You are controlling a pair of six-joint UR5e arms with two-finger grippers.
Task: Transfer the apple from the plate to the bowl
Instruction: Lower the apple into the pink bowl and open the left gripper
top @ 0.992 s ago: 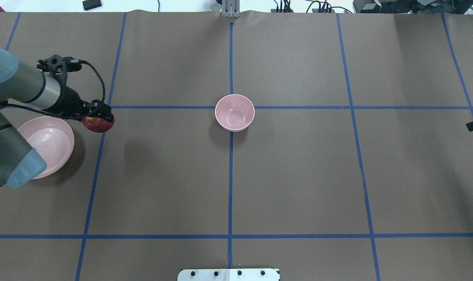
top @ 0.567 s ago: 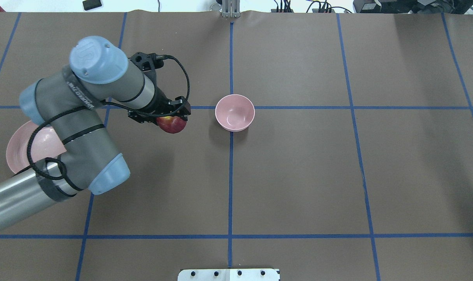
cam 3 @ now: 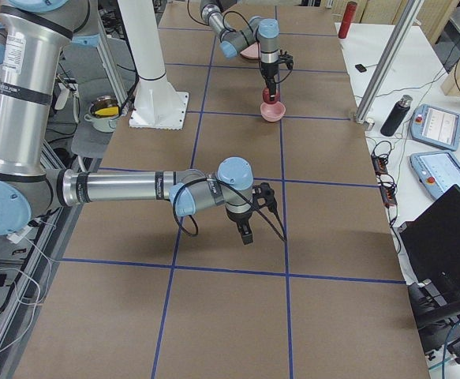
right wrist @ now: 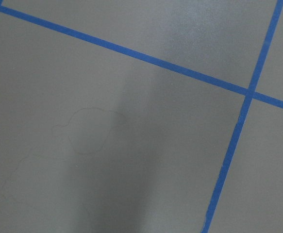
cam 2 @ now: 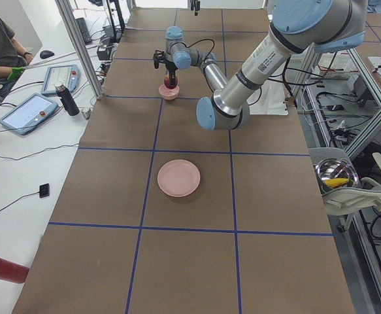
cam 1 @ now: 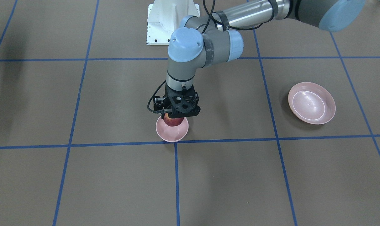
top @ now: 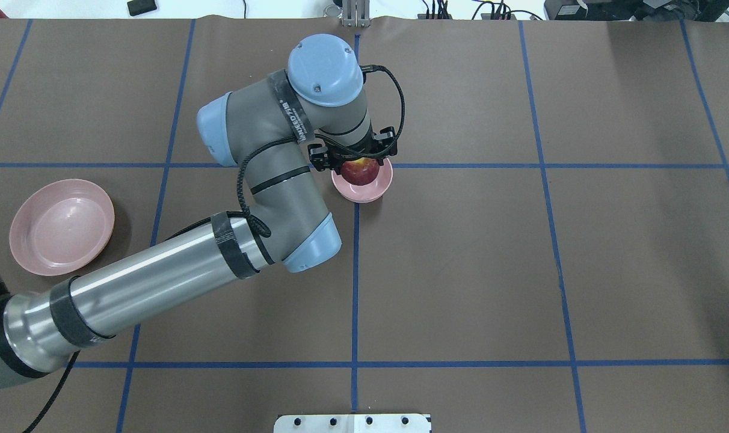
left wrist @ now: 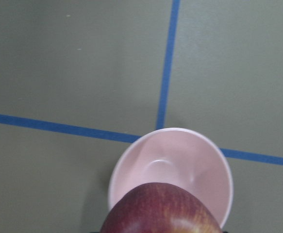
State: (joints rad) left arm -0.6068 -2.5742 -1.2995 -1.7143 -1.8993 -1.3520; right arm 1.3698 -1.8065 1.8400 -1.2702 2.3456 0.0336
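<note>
My left gripper point(top: 358, 162) is shut on the dark red apple point(top: 360, 171) and holds it just above the small, deep pink bowl point(top: 378, 187) at the table's middle. In the front-facing view the apple point(cam 1: 172, 121) hangs over the bowl point(cam 1: 172, 134). In the left wrist view the apple point(left wrist: 163, 212) covers the bowl's point(left wrist: 180, 155) near rim. The wide pink plate point(top: 62, 227) lies empty at the left. My right gripper point(cam 3: 246, 235) shows in the exterior right view and at the top edge of the left view, low over the table. I cannot tell whether it is open or shut.
The left arm's elbow and forearm point(top: 160, 276) stretch across the left half of the table. The robot's white base point(cam 1: 172, 18) stands behind the bowl. Blue tape lines cross the brown table. A bottle point(cam 3: 393, 116) and tablets lie on the side bench.
My left gripper has carried the apple to the right, from beside the plate to over the bowl. The plate stays empty at the left.
</note>
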